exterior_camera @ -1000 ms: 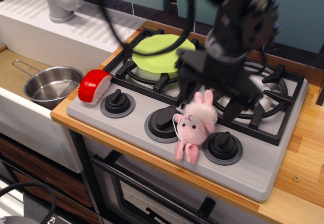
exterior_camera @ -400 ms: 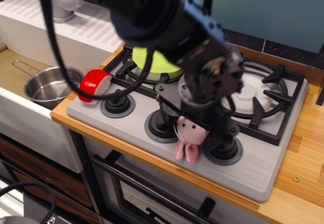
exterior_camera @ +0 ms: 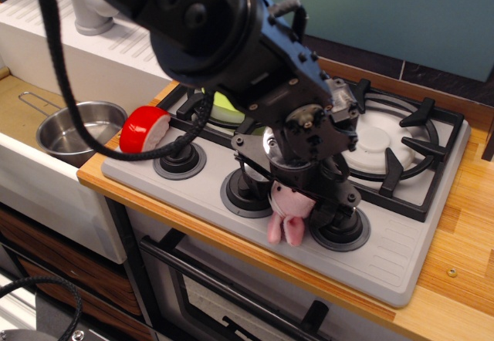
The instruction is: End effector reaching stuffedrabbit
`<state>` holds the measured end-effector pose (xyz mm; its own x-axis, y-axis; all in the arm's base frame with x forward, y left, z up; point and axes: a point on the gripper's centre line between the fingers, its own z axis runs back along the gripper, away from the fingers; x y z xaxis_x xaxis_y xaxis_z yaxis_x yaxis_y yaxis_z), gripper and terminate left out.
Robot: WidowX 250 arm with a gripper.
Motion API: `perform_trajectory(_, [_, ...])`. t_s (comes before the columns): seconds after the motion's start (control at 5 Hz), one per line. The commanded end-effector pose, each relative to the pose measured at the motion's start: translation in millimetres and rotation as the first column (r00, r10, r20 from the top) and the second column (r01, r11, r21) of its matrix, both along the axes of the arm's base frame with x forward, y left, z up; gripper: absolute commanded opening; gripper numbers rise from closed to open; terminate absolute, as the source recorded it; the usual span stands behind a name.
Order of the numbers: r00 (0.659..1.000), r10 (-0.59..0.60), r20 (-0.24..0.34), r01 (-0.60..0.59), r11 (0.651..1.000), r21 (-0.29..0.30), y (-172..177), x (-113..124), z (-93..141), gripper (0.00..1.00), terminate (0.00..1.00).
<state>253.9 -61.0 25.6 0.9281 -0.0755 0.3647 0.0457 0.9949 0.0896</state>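
The pale-pink stuffed rabbit point(exterior_camera: 285, 216) lies on the grey front panel of the stove point(exterior_camera: 231, 225), between the middle knob point(exterior_camera: 244, 190) and the right knob point(exterior_camera: 340, 225). Its ears point toward the front edge. Its body and legs are hidden under my black gripper point(exterior_camera: 297, 190). The gripper sits directly over the rabbit, with dark fingers on either side of its upper body. I cannot tell whether the fingers press on the rabbit. The bulky black arm point(exterior_camera: 208, 32) reaches in from the upper left.
A red-and-white rounded toy point(exterior_camera: 143, 130) rests at the stove's left edge beside the left knob point(exterior_camera: 179, 157). A green lid point(exterior_camera: 225, 107) peeks out behind the arm. A steel pot point(exterior_camera: 77, 129) sits in the sink to the left. The wooden counter point(exterior_camera: 463, 225) runs to the right.
The arm has swung in from the upper right and come down over the rabbit. The rabbit's body and legs, visible a second ago, are now covered by the gripper. The rabbit has stayed in place.
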Motion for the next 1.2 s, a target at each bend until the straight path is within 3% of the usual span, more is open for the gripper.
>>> perform_trajectory(0.0, [1.0,-0.028,-0.01,0.028,1.0,0.0,-2.6,4.5,-8.5,1.0,0.0])
perform_trajectory(0.8, [1.0,-0.028,-0.01,0.028,1.0,0.0,-2.6,4.5,-8.5,1.0,0.0])
perform_trajectory(1.0, [1.0,-0.028,-0.01,0.028,1.0,0.0,-2.6,4.5,-8.5,1.0,1.0])
